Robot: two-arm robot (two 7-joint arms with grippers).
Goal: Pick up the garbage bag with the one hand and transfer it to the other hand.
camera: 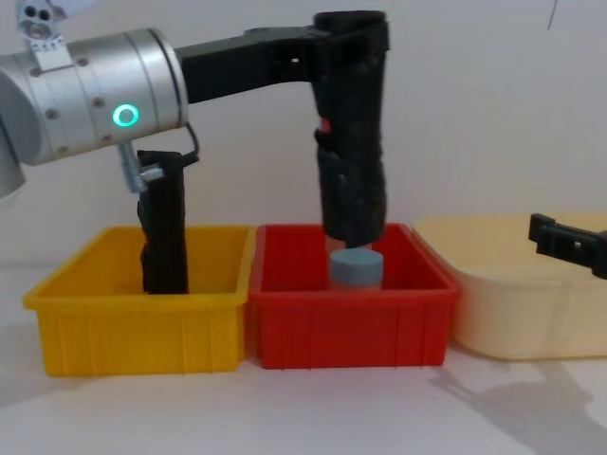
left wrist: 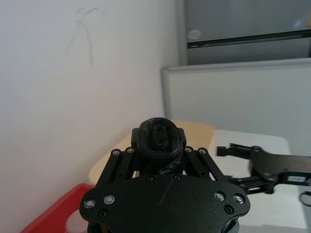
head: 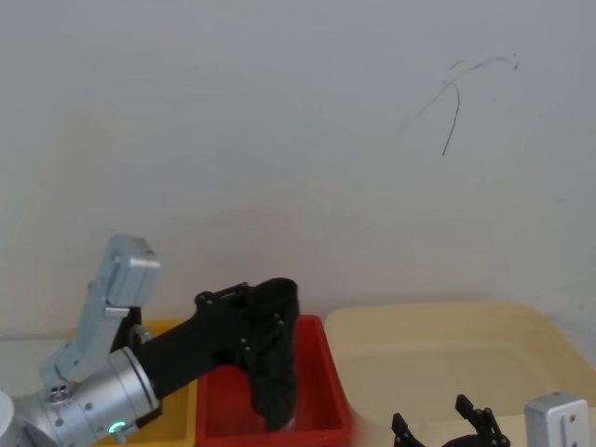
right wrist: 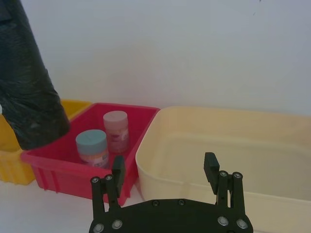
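Chest view: the garbage bag (camera: 352,161) is held upright above the red bin (camera: 351,332), clamped near its top by the jaws of the left gripper (camera: 349,45). The right gripper (right wrist: 164,165) is seen low near the cream tub (right wrist: 233,131), its jaws apart, well clear of the bag.

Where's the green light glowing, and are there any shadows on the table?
Chest view: a green ring light glows on the silver wrist of the left pincer, which holds the garbage bag; soft grey shadows lie on the table before the cream tub. Head view: that light shows as a small green glint low at the left.
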